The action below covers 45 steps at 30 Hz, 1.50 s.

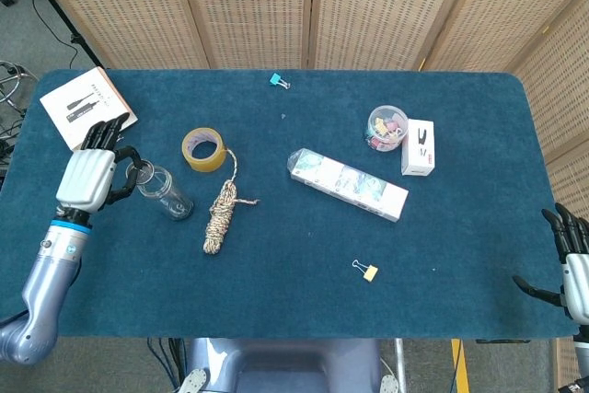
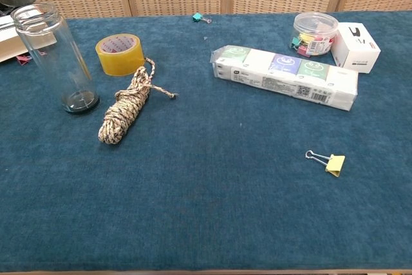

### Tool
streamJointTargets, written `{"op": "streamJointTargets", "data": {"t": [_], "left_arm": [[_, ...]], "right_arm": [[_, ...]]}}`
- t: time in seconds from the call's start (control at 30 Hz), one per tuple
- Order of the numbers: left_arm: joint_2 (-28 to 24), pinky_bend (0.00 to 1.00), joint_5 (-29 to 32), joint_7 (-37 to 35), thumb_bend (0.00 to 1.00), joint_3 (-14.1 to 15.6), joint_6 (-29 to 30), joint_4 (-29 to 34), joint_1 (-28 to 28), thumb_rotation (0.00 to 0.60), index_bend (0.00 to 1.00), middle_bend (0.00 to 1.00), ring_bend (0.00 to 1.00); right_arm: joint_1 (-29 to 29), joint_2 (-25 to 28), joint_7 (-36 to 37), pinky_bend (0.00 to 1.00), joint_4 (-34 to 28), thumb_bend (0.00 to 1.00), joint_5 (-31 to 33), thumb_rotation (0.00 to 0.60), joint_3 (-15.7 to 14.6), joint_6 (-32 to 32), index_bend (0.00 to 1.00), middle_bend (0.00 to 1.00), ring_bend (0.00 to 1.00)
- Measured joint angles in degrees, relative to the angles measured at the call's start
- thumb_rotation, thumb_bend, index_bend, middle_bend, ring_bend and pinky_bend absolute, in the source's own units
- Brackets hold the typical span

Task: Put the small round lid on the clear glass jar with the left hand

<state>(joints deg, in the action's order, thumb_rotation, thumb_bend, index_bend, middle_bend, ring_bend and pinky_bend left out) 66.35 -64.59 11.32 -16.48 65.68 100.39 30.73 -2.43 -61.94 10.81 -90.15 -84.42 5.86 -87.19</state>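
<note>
At left of the head view, the left hand (image 1: 89,177) pinched the small round lid (image 1: 138,171) just beside the clear cylindrical glass jar (image 1: 164,192); the right hand (image 1: 572,269) lay spread, empty, lower right.

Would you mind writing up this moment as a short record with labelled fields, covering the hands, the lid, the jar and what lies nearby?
left hand: pinches the small round lid, holding it beside the jar's mouth
clear glass jar: upright, open, not yet lidded
right hand: at the table's right edge, fingers apart, holding nothing
beside jar: tape roll, coiled rope
behind left hand: booklet
</note>
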Motion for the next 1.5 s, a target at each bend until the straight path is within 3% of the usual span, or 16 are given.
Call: {"op": "streamJointTargets", "data": {"t": [1.1, 1.2, 1.5], "left_arm": [[2.15, 0.00, 0.45, 0.11, 0.49, 1.87, -0.07, -1.39, 1.65, 0.600, 0.54, 0.00, 0.00], [2.12, 0.00, 0.37, -0.02, 0.49, 1.90, 0.23, -1.25, 1.60, 0.600, 0.48, 0.00, 0.00], [1.67, 0.00, 0.21, 0.07, 0.48, 2.15, 0.50, -0.44, 1.54, 0.600, 0.15, 0.00, 0.00]], "right_arm": [[0.26, 0.45, 0.91, 0.00, -0.03, 0.00, 0.33, 0.600, 0.46, -0.41, 0.02, 0.00, 0.00], [0.27, 0.53, 1.04, 0.00, -0.03, 0.00, 0.34, 0.600, 0.50, -0.43, 0.02, 0.00, 0.00], [0.36, 0.65, 1.20, 0.00, -0.07, 0.00, 0.33, 0.600, 0.57, -0.60, 0.02, 0.00, 0.00]]}}
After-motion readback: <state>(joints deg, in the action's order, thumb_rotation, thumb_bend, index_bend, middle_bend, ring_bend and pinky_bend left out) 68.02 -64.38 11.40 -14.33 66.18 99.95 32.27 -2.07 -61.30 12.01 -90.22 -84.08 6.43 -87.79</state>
